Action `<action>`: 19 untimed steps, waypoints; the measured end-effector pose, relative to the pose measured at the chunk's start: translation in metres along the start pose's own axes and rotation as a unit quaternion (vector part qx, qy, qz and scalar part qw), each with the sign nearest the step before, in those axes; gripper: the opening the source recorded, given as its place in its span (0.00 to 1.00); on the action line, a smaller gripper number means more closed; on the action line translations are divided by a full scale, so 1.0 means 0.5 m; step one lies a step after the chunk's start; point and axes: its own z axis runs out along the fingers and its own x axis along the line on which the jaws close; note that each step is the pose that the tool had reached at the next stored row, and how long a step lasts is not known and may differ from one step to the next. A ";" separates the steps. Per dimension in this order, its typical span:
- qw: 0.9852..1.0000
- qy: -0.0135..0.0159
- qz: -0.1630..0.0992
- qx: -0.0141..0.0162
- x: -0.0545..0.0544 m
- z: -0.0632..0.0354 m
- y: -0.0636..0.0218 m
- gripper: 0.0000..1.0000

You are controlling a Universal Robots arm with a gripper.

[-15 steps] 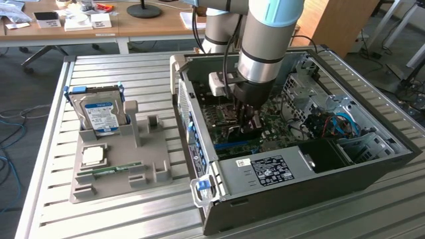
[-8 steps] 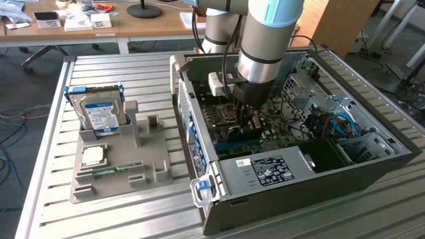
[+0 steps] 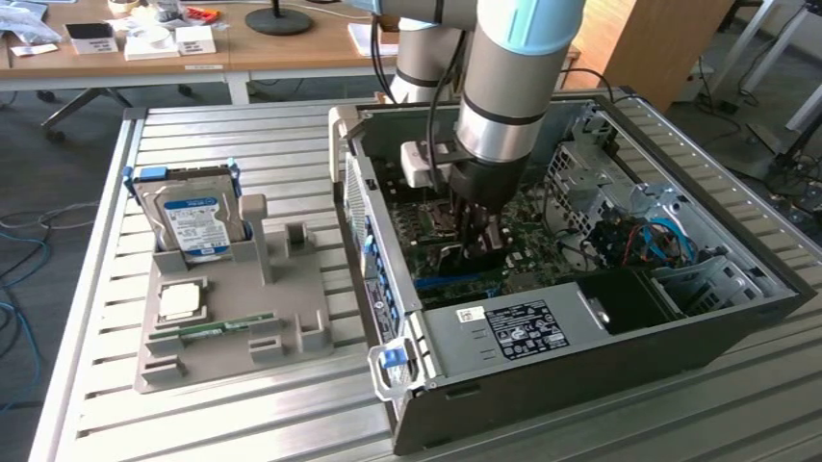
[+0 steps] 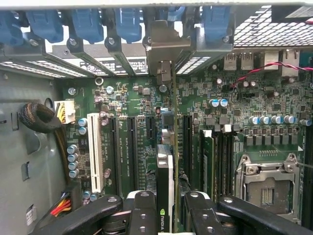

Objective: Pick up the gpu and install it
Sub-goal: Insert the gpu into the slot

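Note:
My gripper is down inside the open computer case, shut on the gpu. The card stands on edge between my two black fingers, seen end-on as a thin green board with a black cooler. Its silver bracket sits against the case's rear wall, among the blue slot latches. The card hangs over the long black expansion slots of the green motherboard; I cannot tell whether it touches a slot. In the exterior view the gripper is low over the board, with the gpu dark beneath it.
A grey parts holder left of the case carries a silver hard drive, a processor and a memory stick. Memory slots and the processor socket flank the card. A power supply and cables crowd the case.

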 end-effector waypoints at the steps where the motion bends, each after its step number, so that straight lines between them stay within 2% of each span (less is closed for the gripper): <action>1: 1.000 0.000 0.001 0.000 0.000 0.001 0.000 0.27; 19: 1.000 0.000 0.007 0.000 0.000 0.002 -0.006 0.27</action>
